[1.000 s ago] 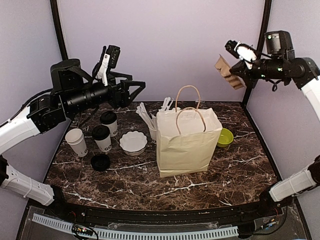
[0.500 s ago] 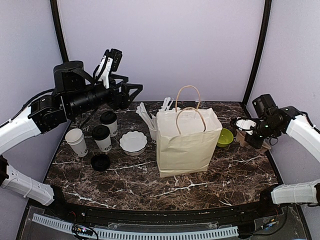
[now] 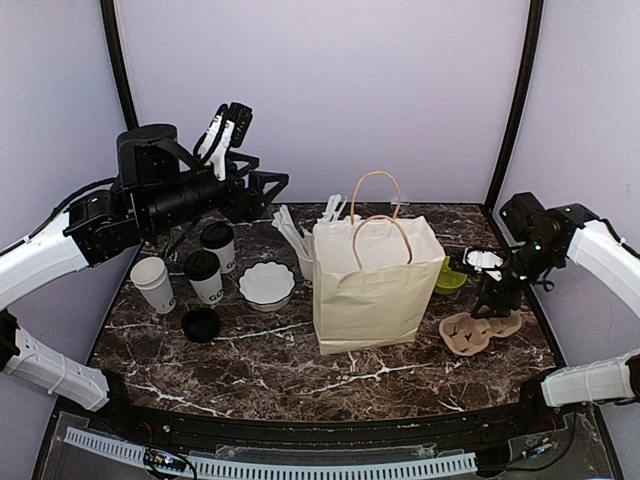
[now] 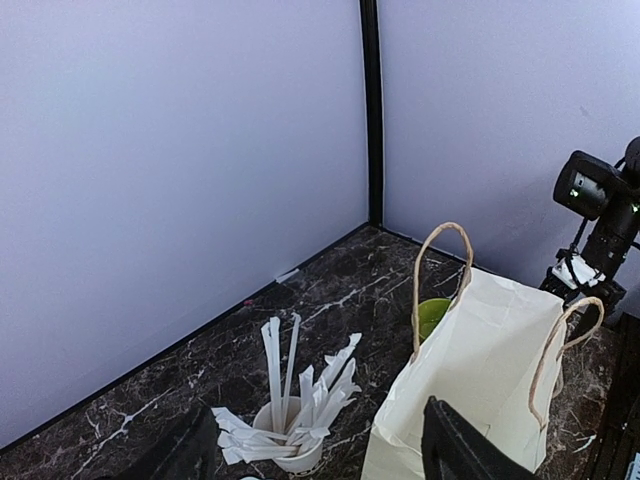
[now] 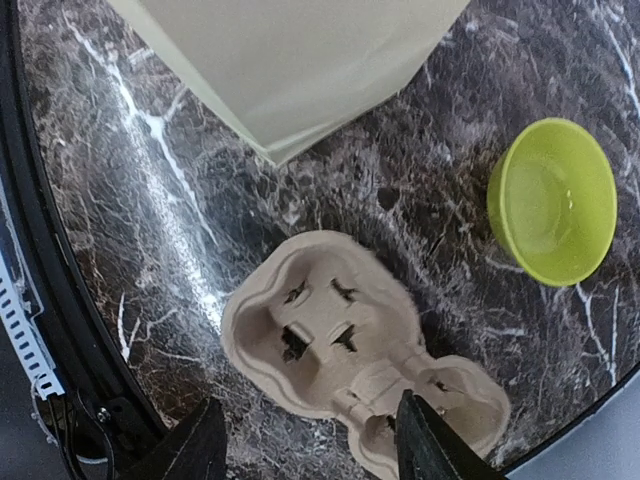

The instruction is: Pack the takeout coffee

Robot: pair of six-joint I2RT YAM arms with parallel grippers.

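Hovering over the pulp cup carrier [image 5: 350,350], my right gripper [image 5: 308,400] stands open with nothing between its fingers; the carrier lies flat on the desk [image 5: 110,200] at the lower right of the top view, just beside the paper bag [image 3: 375,285] and near the green bowl [image 5: 552,200]; whether a fingertip touches it I cannot tell. My left gripper [image 4: 315,420] hangs high at the upper left, spread wide and holding nothing. The two coffee cups [image 3: 205,278] stand upright, lids on, at the left of the desk, close to each other and well apart from carrier and bag; an unlidded cup [image 3: 153,284] and a loose black lid [image 3: 200,323] sit near them. As I judge it, the carrier is staged and no cup is packed yet. The next move calls for my left gripper to come down on one lidded cup, close round its body below the lid and carry it upright across to a carrier well.
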